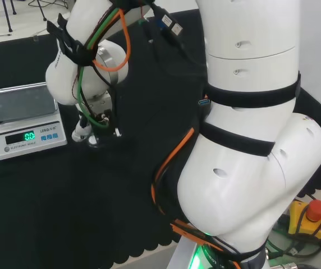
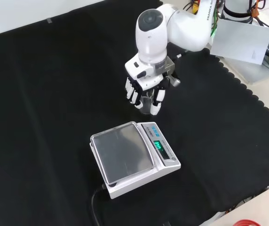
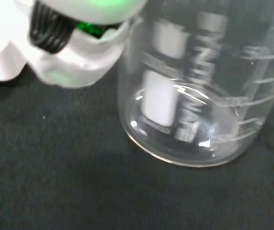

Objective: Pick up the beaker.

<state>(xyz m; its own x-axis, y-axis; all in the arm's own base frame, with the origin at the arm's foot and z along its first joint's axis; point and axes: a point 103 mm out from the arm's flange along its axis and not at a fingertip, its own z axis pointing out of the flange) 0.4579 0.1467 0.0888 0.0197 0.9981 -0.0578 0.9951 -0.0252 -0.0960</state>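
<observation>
The beaker [image 3: 199, 91] is clear glass with graduation marks up its side, and it stands upright on the black cloth of the counter [image 2: 54, 94], apparently empty. In the front view the robot hand [image 2: 145, 89] reaches down over the beaker [image 2: 147, 104], black and white fingers [image 2: 132, 94] curled round its wall on both sides, gripping it. Just in front of it in that view sits a white scale [image 2: 134, 157] with a bare steel pan and a lit green display; in the head view the scale [image 1: 26, 120] lies left of the robot hand [image 1: 90, 129]
</observation>
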